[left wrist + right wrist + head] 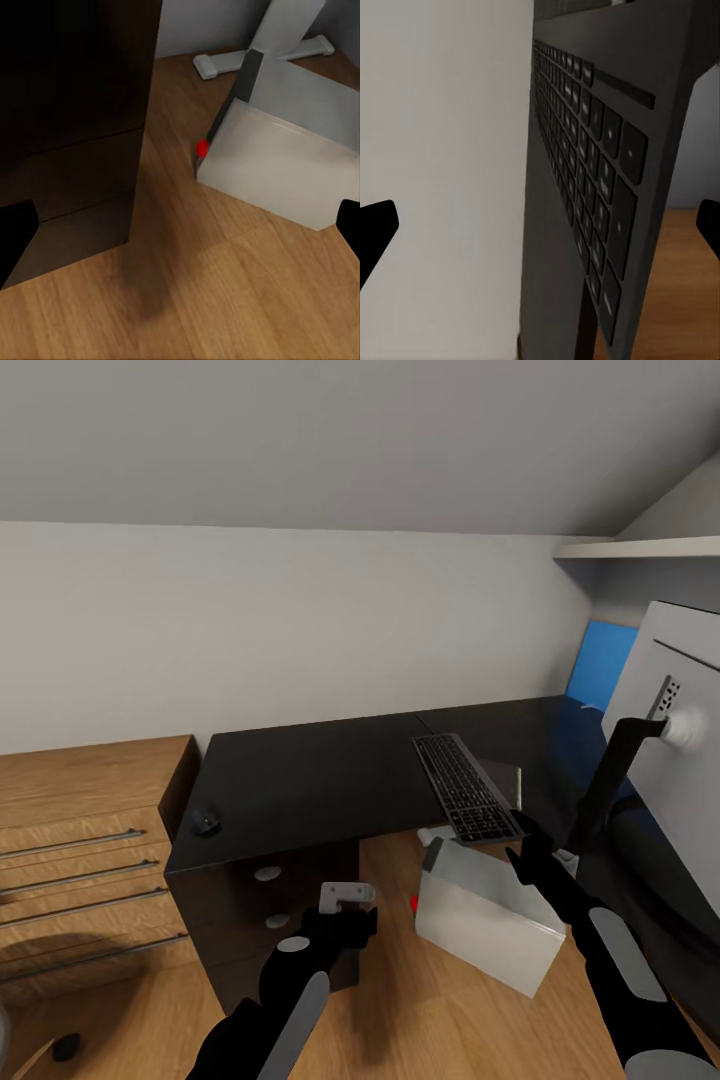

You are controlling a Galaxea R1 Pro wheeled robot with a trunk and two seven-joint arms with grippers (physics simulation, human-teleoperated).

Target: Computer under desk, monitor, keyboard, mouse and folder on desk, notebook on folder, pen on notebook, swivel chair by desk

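Both arms reach forward low over the wood floor. Left hand (345, 900) hangs spread wide, holding nothing, beside the dark cabinet under the tabletop (320, 780). Mouse (206, 822) sits at the tabletop's left edge. Computer (488, 915) lies on the floor — partly under the keyboard (463, 788), which overhangs the front edge. Right hand (532, 857), wide open, is just beside that end. Monitor (680, 750) stands rightmost.

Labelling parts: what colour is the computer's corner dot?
Red dot on the computer, clearest in the left wrist view.
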